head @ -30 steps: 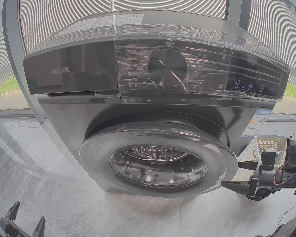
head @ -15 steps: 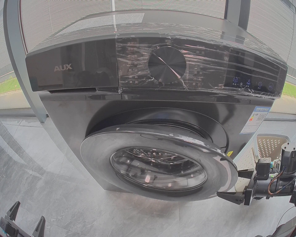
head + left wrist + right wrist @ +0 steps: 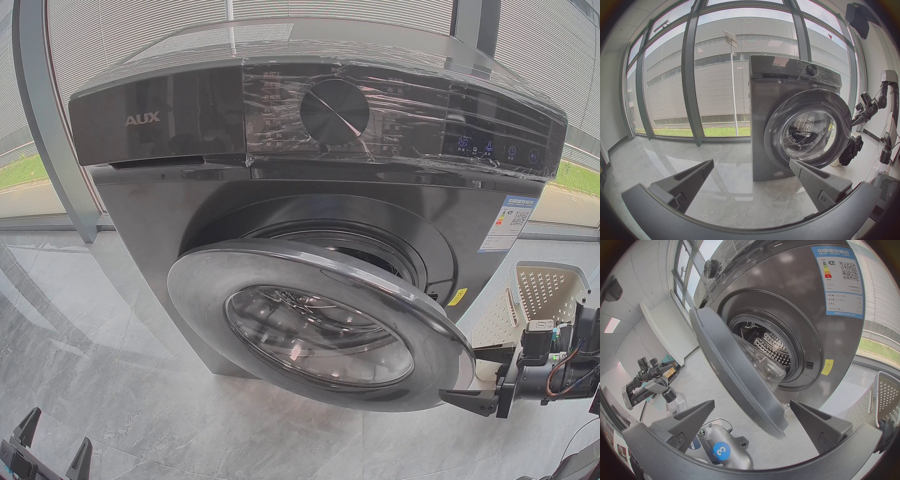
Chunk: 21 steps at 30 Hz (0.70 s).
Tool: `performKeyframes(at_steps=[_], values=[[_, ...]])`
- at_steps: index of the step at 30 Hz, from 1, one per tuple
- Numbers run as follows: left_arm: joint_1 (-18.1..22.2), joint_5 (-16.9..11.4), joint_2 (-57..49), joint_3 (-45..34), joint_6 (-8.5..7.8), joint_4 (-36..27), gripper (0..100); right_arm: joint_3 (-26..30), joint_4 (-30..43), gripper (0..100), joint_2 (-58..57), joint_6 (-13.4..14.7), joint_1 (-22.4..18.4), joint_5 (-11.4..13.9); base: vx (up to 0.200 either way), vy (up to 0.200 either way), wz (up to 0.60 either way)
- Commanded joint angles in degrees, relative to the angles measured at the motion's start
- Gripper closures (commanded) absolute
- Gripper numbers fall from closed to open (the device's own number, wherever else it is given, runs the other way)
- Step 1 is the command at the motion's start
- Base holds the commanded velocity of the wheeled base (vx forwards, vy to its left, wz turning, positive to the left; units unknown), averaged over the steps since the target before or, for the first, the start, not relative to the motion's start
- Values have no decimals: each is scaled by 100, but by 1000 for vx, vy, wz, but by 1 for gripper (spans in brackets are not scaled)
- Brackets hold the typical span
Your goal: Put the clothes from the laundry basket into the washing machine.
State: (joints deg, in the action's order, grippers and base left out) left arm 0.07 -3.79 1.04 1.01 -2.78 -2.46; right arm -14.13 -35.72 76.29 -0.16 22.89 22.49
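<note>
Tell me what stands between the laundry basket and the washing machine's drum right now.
The door does: only partly open, it slants across the front of the drum opening. Its free edge sits between the fingers of the open right gripper, next to the laundry basket.

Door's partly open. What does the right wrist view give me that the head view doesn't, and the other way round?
Right wrist view: the door's inner glass bowl and the perforated drum wall behind it, seen past the door's edge. Head view: the lit buttons on the control panel. Both: the control dial up top, the left gripper, open, low and well away from the machine, the door ajar, the right gripper open astride its free edge, and the laundry basket beside the washing machine.
</note>
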Motion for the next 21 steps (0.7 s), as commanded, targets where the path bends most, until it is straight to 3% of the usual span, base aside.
performKeyframes(at_steps=[1, 6, 8, 15, 21], values=[[1, 1, -104, -101, 5, 0, 0, -143, -5, 0, 299, -2, 31, -8, 0, 0, 0], [1, 1, -104, -101, 5, 0, 0, -81, 12, 0, 387, -11, 84, 1, -160, 0, 0], [1, 1, -104, -101, 5, 0, 0, 130, -5, 0, 316, 16, 347, 1, -200, 0, 0], [1, 1, -104, -101, -3, 0, 0, 516, 21, 0, -264, 69, 549, 54, 0, 0, 0], [1, 1, -104, -101, -3, 0, 0, 262, -49, 0, -132, 236, 382, 10, 0, 0, 0]])
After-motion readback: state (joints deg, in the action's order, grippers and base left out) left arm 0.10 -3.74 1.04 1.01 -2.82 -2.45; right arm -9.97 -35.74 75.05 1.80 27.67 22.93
